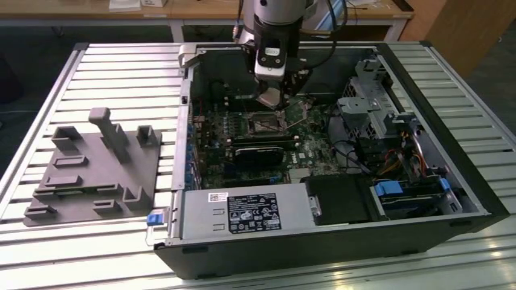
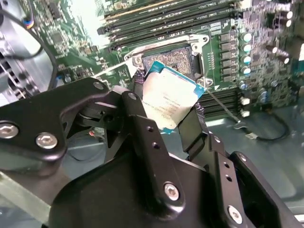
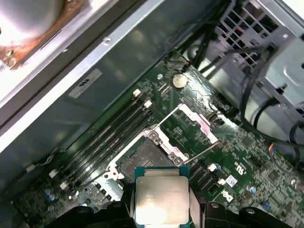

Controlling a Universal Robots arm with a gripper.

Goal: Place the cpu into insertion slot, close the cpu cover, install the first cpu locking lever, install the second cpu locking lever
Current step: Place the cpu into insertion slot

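Note:
My gripper (image 2: 167, 105) is shut on the cpu (image 2: 168, 97), a small square chip with a dull silver top, its black fingers (image 2: 192, 128) clamping two opposite edges. The chip hangs tilted just above and beside the insertion slot (image 2: 176, 58), apart from it. In the first wrist view the cpu (image 3: 161, 197) is in front of the open socket (image 3: 142, 159) beyond it. The cpu cover (image 3: 202, 126), a silvery window frame, stands swung open off the far side of the socket. A thin locking lever (image 2: 223, 107) sticks out unlatched beside the socket. In the exterior view the gripper (image 1: 274, 104) hovers over the socket (image 1: 262, 122) inside the case.
The open computer case (image 1: 451, 175) holds memory slots (image 3: 109, 133), a black card (image 1: 260, 151), a drive cage (image 1: 371, 103), cables (image 1: 403, 157) and a power supply (image 1: 241, 211). A grey fixture block (image 1: 96, 169) lies on the slatted table at the exterior view's left.

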